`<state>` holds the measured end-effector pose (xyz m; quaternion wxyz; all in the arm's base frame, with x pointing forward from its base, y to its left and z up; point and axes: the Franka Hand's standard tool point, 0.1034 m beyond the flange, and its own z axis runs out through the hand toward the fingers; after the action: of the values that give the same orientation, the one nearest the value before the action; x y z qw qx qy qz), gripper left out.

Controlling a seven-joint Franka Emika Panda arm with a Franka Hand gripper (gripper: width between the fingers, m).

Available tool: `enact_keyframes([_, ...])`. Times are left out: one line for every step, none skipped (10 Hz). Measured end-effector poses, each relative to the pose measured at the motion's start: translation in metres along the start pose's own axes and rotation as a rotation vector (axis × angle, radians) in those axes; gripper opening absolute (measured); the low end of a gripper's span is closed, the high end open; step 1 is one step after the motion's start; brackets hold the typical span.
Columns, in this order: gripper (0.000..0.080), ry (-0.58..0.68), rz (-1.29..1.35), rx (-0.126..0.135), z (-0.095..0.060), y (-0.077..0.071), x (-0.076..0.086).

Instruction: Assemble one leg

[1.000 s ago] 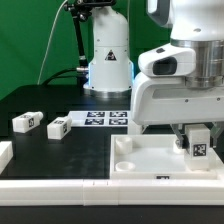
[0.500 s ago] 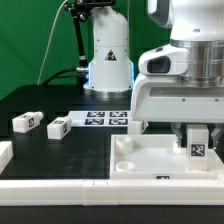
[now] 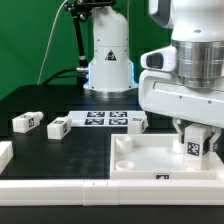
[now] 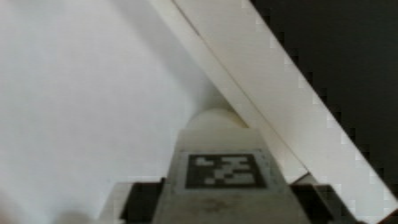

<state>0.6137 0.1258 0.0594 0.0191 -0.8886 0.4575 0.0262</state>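
My gripper (image 3: 197, 138) is shut on a leg (image 3: 197, 144), a small white block with a black-and-white tag. It holds the leg upright at the near right corner of the large white tray-like piece (image 3: 150, 160). In the wrist view the leg (image 4: 224, 165) stands between my dark fingers (image 4: 146, 200), its rounded end against the tray's white floor (image 4: 89, 100) beside the raised rim (image 4: 249, 60). My gripper (image 4: 224, 208) grips the leg's sides. Three more legs lie on the black table: two at the exterior view's left (image 3: 26, 122) (image 3: 57, 126), one by the arm (image 3: 137, 120).
The marker board (image 3: 105, 118) lies flat behind the tray. The robot base (image 3: 108, 60) stands at the back. A white part (image 3: 4, 152) sits at the exterior view's left edge. A white ledge (image 3: 60, 185) runs along the front.
My wrist has turned and the held leg has turned with it, still upright at the tray's corner. The loose legs have not moved.
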Motion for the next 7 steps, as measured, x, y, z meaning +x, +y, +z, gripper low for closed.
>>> enact_keyframes([0.0288,-0.005,0.113,0.015,0.0005,-0.0009,0.0001])
enact_keyframes([0.0288,-0.011,0.261,0.030,0.0006,-0.0022,-0.0003])
enact_keyframes([0.0288,-0.012,0.371,0.032,0.0003,-0.0030,-0.0010])
enact_keyframes([0.0288,-0.019,0.430,0.034,0.0002,-0.0031,-0.0012])
enact_keyframes([0.0288,-0.023,0.515,0.030,-0.0002,-0.0033,-0.0018])
enact_keyframes([0.0288,-0.023,0.524,0.032,0.0003,-0.0034,-0.0016])
enact_keyframes([0.0404,-0.025,0.466,0.027,0.0002,-0.0031,-0.0020])
